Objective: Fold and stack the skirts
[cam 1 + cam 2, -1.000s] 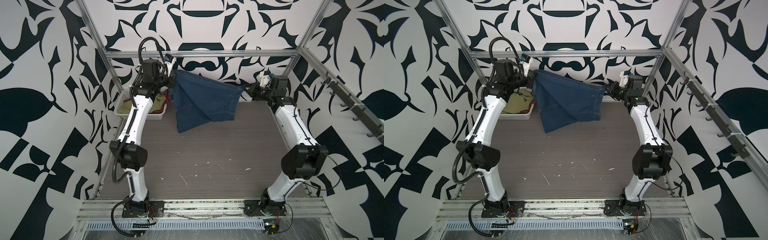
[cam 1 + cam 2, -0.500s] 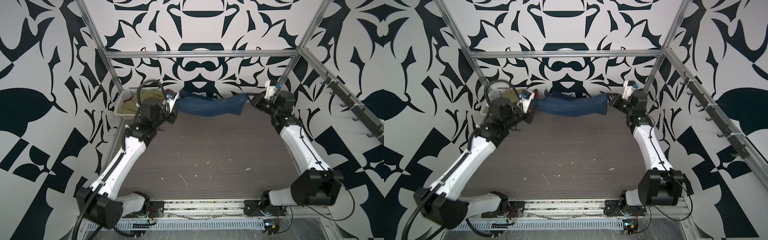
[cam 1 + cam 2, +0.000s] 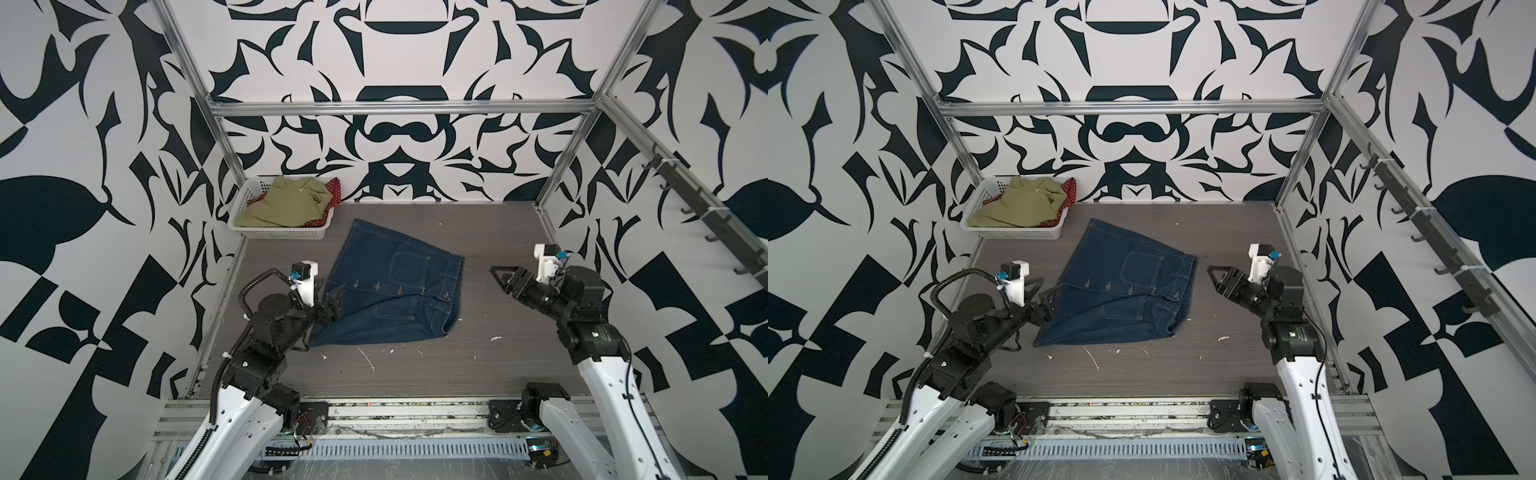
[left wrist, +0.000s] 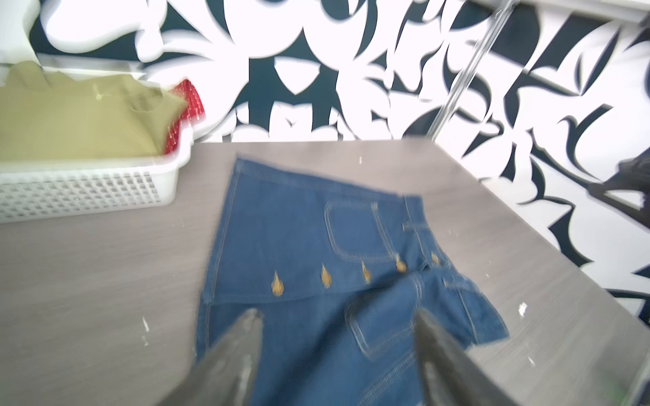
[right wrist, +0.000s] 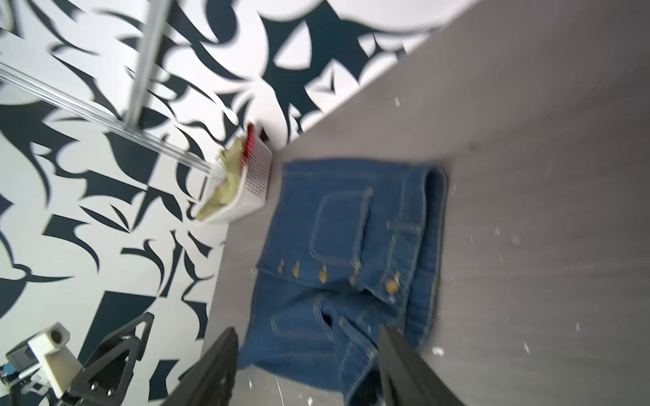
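The dark blue denim skirt (image 3: 390,291) (image 3: 1125,291) lies spread on the grey table, buttons up, with its waistband toward the right. My left gripper (image 3: 331,308) (image 3: 1045,296) is open at the skirt's left hem; in the left wrist view its fingers (image 4: 246,334) stand wide apart over the denim (image 4: 309,239), gripping nothing. My right gripper (image 3: 501,279) (image 3: 1218,277) is open and stays clear of the waistband, to its right. In the basket at the back left, the olive-green skirt (image 3: 282,205) (image 3: 1017,203) lies on the red polka-dot skirt (image 3: 334,193) (image 3: 1070,193).
The white perforated basket (image 3: 282,233) (image 3: 1017,235) stands in the back left corner against the wall. White scraps (image 3: 365,357) dot the table in front of the skirt. Aluminium frame posts (image 3: 559,166) stand at the back corners. A hook rail (image 3: 706,216) runs along the right wall.
Both grippers held the denim skirt up at the back, brought it down and forward, then opened. The skirt now lies on the table and both arms have drawn back toward the front.
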You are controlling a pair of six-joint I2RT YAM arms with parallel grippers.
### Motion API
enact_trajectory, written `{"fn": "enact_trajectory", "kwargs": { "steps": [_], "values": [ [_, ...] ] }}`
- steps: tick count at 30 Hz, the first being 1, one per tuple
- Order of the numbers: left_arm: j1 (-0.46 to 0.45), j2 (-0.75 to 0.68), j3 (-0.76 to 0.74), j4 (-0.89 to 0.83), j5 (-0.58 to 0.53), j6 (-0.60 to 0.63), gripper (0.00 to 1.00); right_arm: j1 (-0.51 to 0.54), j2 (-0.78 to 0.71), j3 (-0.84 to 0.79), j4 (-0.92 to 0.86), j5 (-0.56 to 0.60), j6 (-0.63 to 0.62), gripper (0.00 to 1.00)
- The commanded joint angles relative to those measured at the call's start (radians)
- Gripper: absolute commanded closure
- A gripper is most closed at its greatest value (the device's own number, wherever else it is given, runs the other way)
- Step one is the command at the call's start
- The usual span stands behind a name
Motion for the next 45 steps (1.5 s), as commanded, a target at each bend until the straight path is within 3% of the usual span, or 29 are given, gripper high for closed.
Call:
{"fn": "enact_trajectory", "kwargs": {
  "steps": [1, 4, 8, 13, 18, 20, 21, 26, 28, 30, 33, 34, 41, 43, 45],
  "values": [
    [-0.002, 0.112, 0.027, 0.049, -0.065, -0.012, 0.21, 0.001, 0.215, 0.038, 0.001, 0.05, -0.001, 0.37],
    [-0.001, 0.298, 0.1, 0.054, -0.103, -0.004, 0.17, 0.068, 0.368, 0.061, 0.075, 0.097, -0.007, 0.39],
    [0.0, 0.519, 0.176, 0.016, -0.071, -0.023, 0.13, 0.163, 0.538, 0.121, 0.052, 0.147, -0.037, 0.39],
    [0.001, 0.647, 0.131, 0.127, 0.02, -0.075, 0.12, 0.199, 0.611, 0.078, 0.031, 0.151, -0.045, 0.37],
    [0.003, 0.82, 0.133, 0.193, -0.015, -0.069, 0.14, 0.204, 0.707, 0.021, 0.124, 0.106, -0.034, 0.36],
    [0.013, 0.892, 0.17, 0.194, -0.005, -0.079, 0.14, 0.219, 0.759, 0.033, 0.179, 0.102, -0.023, 0.25],
    [0.016, 0.922, 0.19, 0.192, 0.009, -0.083, 0.14, 0.228, 0.779, 0.046, 0.195, 0.1, -0.023, 0.25],
    [0.02, 1.049, 0.232, 0.244, 0.015, -0.111, 0.14, 0.262, 0.889, 0.114, 0.285, 0.097, -0.009, 0.35],
    [0.027, 1.087, 0.238, 0.276, 0.017, -0.123, 0.14, 0.268, 0.942, 0.146, 0.311, 0.089, -0.009, 0.45],
    [0.039, 1.12, 0.252, 0.291, 0.01, -0.144, 0.14, 0.27, 0.994, 0.183, 0.327, 0.085, -0.01, 0.59],
    [0.05, 1.145, 0.285, 0.294, 0.006, -0.168, 0.14, 0.27, 1.05, 0.248, 0.333, 0.086, -0.012, 0.95],
    [0.05, 1.144, 0.289, 0.297, -0.005, -0.169, 0.14, 0.27, 1.06, 0.268, 0.336, 0.09, -0.012, 1.0],
    [0.055, 1.149, 0.359, 0.275, -0.065, -0.136, 0.14, 0.249, 1.152, 0.478, 0.256, 0.14, -0.077, 1.0],
    [0.054, 1.149, 0.374, 0.251, -0.075, -0.13, 0.23, 0.249, 1.153, 0.518, 0.197, 0.14, -0.083, 0.86],
    [0.054, 1.133, 0.37, 0.241, -0.08, -0.13, 0.23, 0.249, 1.112, 0.499, 0.182, 0.137, -0.078, 0.72]
  ]
}}
